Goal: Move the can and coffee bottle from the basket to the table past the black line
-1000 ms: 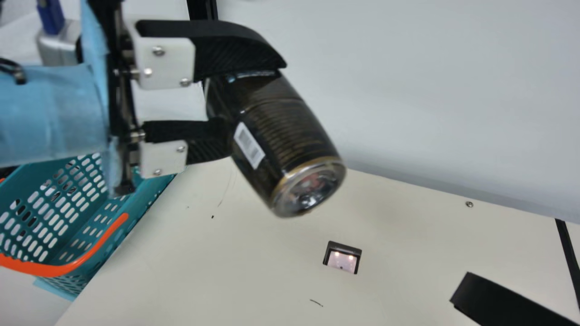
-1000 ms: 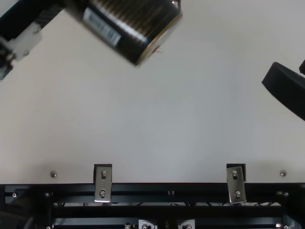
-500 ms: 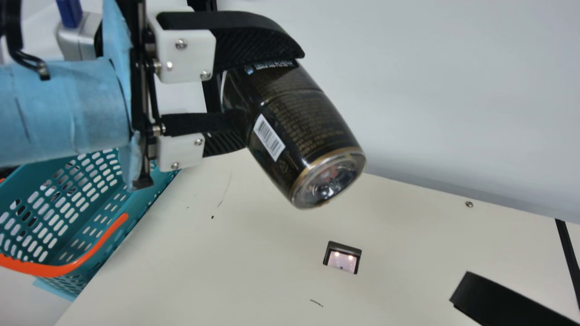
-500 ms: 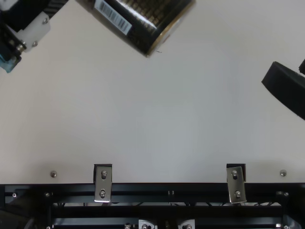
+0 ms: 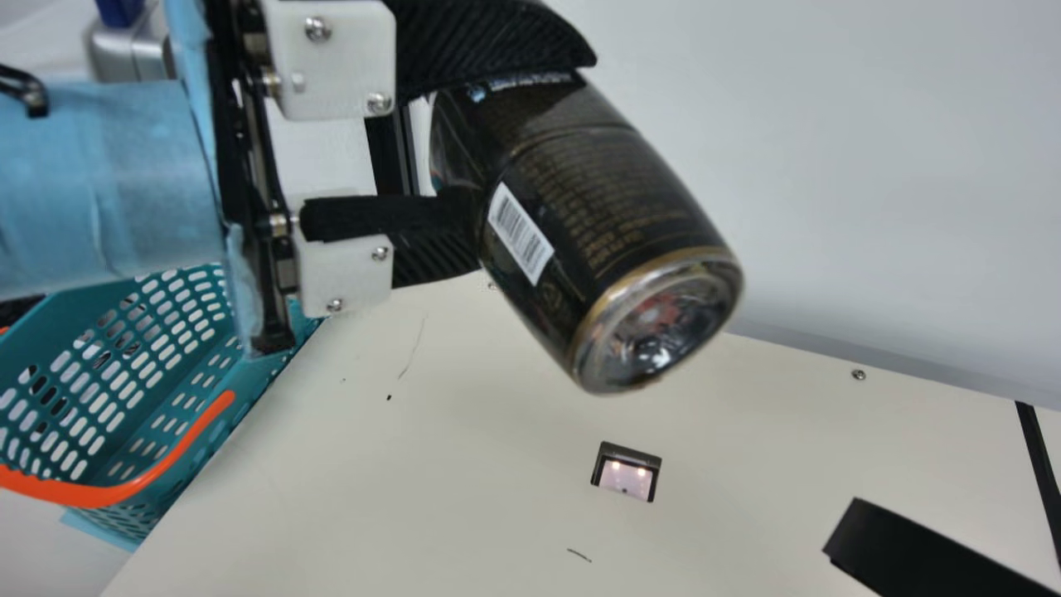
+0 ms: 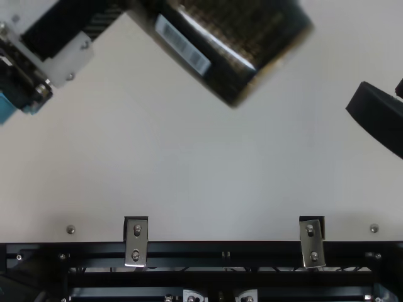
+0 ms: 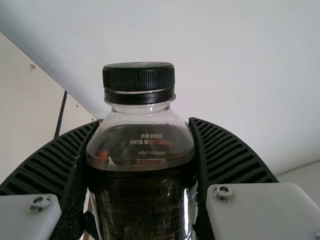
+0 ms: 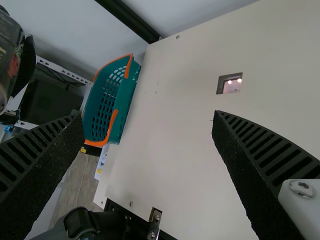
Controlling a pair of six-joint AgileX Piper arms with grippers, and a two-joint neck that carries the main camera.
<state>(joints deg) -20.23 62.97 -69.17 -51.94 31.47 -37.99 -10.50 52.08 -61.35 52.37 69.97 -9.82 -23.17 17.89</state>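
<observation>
Tilted, with its base towards the camera, the dark coffee bottle (image 5: pixel 580 215) hangs above the table (image 5: pixel 464 464) in the main view. My left gripper (image 5: pixel 530 157) is shut on its sides. In the left wrist view the black cap and clear neck of the coffee bottle (image 7: pixel 142 145) rise between the fingers of my left gripper (image 7: pixel 144 121). At the right edge of the top view is my right gripper (image 6: pixel 381 119); in the right wrist view my right gripper (image 8: pixel 148 114) stands open, nothing between its fingers. The black line (image 5: pixel 1041 473) crosses the table's far right.
The teal basket (image 5: pixel 178 390) with an orange handle stands beside the table's left edge. A dark-rimmed square opening (image 5: pixel 627 472) is set in the tabletop. A pale wall (image 5: pixel 829 166) rises behind the table. Metal brackets (image 6: pixel 136 242) sit along the near edge.
The left gripper has carried the coffee bottle to the right and it now looks larger in the main and top views. My right gripper has stayed still.
</observation>
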